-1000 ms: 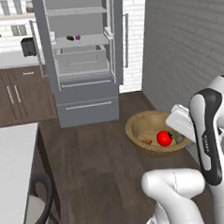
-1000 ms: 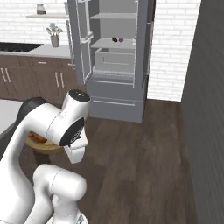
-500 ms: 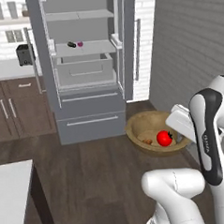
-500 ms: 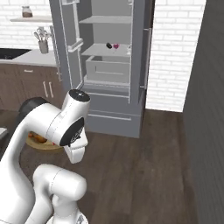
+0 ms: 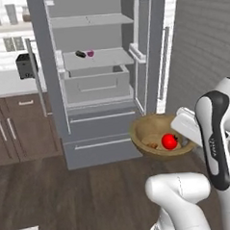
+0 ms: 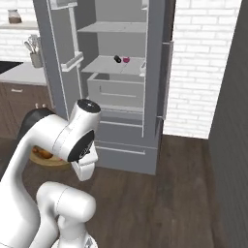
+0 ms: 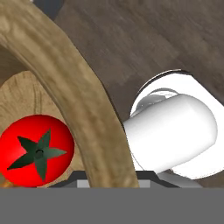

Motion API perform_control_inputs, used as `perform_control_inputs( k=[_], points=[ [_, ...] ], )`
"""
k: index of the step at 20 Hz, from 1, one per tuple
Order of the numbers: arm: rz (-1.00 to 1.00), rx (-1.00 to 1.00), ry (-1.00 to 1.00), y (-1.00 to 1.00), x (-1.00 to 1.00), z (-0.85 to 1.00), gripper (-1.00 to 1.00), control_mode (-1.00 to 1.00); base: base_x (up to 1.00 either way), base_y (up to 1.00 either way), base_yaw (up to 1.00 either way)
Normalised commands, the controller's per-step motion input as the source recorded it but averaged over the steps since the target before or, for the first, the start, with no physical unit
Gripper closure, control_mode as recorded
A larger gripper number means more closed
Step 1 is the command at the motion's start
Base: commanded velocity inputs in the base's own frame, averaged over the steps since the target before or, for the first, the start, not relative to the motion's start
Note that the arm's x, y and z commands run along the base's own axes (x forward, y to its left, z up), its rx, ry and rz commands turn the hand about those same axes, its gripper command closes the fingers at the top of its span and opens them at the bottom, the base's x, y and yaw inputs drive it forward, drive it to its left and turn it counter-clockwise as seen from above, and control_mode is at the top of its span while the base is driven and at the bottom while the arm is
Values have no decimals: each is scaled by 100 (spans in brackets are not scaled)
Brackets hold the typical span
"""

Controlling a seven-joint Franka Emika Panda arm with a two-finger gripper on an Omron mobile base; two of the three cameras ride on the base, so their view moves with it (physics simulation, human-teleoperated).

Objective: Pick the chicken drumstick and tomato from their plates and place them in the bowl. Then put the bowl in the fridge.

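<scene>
Left base view: the bowl [image 5: 159, 136] is held up in the air off the floor, in front of the open fridge [image 5: 98, 84] and to the right of its lower drawers. The tomato [image 5: 169, 141] sits inside the bowl toward its right side, and a bit of golden-brown drumstick [image 5: 150, 145] lies just left of it on the bowl's bottom. The arm's white wrist meets the bowl at its right rim; the claw itself is hidden behind the forearm there. The fridge doors stand wide open, showing pale shelves, a pulled-out drawer [image 5: 96, 83], and two small items, one dark [image 5: 80, 54] and one pink [image 5: 90, 53], on the middle shelf. Left of the fridge a dark toaster [image 5: 25, 66] stands on a white surface [image 5: 9, 85] above brown cabinets.

Right base view: the arm's bulk covers most of the bowl [image 6: 48, 157]; a brown sliver of it with a bit of drumstick [image 6: 42, 154] peeks out at the left, below the elbow. The fridge [image 6: 118, 82] stands open ahead, and a jar of utensils [image 6: 34, 53] sits on the surface at far left.

Hand view: the bowl's thick wooden rim [image 7: 74, 92] runs up from the bottom centre, right between where the claw's fingers sit, so the claw grips the rim. The tomato [image 7: 36, 150] lies inside the bowl at left, green stem facing the camera. Dark wood floor [image 7: 144, 39] shows beyond.
</scene>
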Motion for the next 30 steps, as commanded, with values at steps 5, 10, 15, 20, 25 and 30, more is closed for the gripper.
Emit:
perform_control_inputs(
  k=[5,10,15,20,25,30],
  points=[
    [0,0,0,0,0,0,100,100,100,55,-2],
    [0,0,0,0,0,0,100,100,93,14,-3],
    [0,0,0,0,0,0,100,100,73,16,-2],
    [0,0,0,0,0,0,100,100,67,4,0],
    [0,0,0,0,0,0,100,100,37,13,0],
    [0,0,0,0,0,0,100,100,31,7,0]
  ],
)
